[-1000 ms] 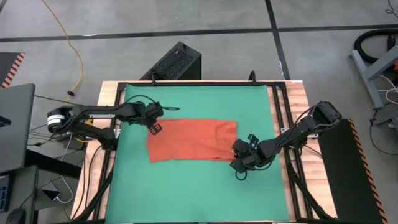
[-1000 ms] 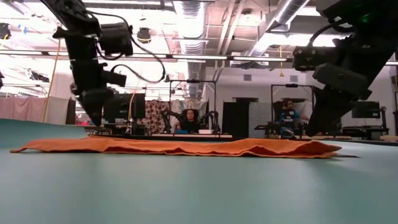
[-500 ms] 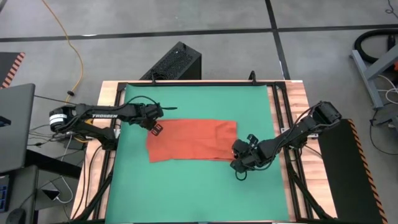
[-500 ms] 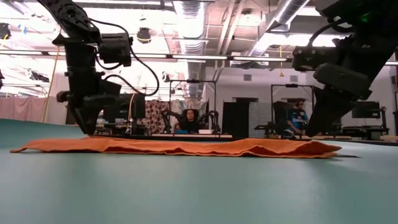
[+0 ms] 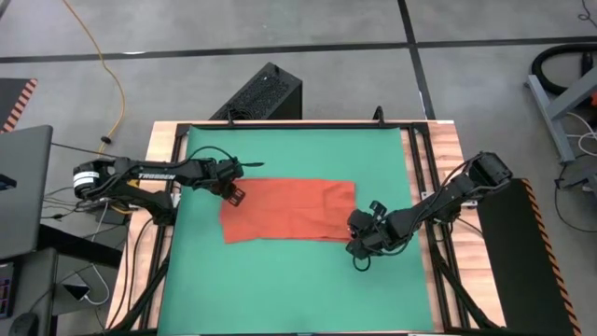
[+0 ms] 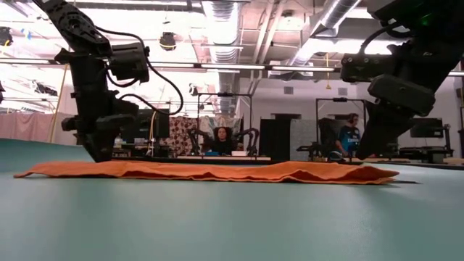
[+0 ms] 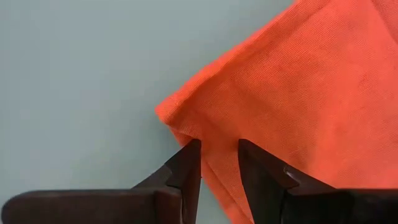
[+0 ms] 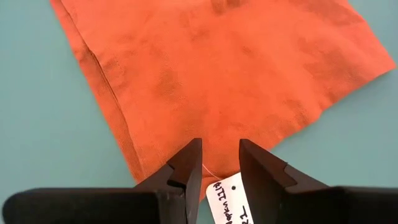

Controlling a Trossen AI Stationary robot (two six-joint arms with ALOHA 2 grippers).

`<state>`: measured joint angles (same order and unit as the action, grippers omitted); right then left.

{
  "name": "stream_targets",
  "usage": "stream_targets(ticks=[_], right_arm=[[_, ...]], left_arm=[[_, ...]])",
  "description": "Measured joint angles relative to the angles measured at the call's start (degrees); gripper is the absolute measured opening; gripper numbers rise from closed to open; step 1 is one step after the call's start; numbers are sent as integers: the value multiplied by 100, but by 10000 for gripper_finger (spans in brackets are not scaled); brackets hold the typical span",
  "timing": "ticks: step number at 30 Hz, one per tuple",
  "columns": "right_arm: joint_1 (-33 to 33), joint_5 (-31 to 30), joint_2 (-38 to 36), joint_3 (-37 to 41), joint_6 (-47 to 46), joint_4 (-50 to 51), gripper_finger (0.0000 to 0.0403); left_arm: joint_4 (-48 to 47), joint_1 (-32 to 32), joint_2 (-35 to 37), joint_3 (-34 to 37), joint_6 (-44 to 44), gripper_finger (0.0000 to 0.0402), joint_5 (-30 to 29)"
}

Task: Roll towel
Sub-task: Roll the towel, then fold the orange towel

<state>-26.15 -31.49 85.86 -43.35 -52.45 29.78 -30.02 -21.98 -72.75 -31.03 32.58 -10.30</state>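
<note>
The orange-red towel (image 5: 289, 210) lies spread flat on the green mat (image 5: 289, 149) as a long low strip (image 6: 210, 172). My left gripper (image 5: 233, 194) is down at its far-left corner (image 7: 166, 115). Its fingers (image 7: 219, 146) stand a narrow gap apart over the towel's left edge. My right gripper (image 5: 357, 245) is low over the near-right corner. Its fingers (image 8: 221, 146) are also a narrow gap apart over the near edge, with the white tag (image 8: 229, 198) lying flat between them. My left gripper points down at the towel's left edge (image 7: 211, 171) just behind the corner; I cannot tell whether its fingertips touch the cloth. My right gripper points down at the near edge beside the tag; the cloth there lies flat, and I cannot tell whether it touches.
A black box (image 5: 266, 93) stands beyond the table's far edge. Wooden strips and cables run along the left and right sides of the mat (image 5: 424, 187). Bare mat lies near and far of the towel. People (image 6: 217, 138) sit in the room behind.
My left gripper has come down toward the towel's far-left corner and moved a little toward the table's near edge. The towel lies as before.
</note>
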Motion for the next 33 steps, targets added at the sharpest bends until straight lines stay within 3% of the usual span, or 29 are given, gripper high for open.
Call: stream_targets(ticks=[4, 10, 18, 33], right_arm=[[0, -2, 0, 0, 0, 0, 128], [-1, -2, 0, 0, -2, -2, 128], [-2, -2, 0, 0, -4, -5, 128], [-2, -174, 0, 0, -13, -181, 128]], left_arm=[[-2, 0, 0, 0, -35, 77, -1], [1, 2, 0, -2, -137, 7, -1], [-43, 2, 194, -4, -80, 0, 248], [-581, 4, 1687, -9, 326, 0, 79]])
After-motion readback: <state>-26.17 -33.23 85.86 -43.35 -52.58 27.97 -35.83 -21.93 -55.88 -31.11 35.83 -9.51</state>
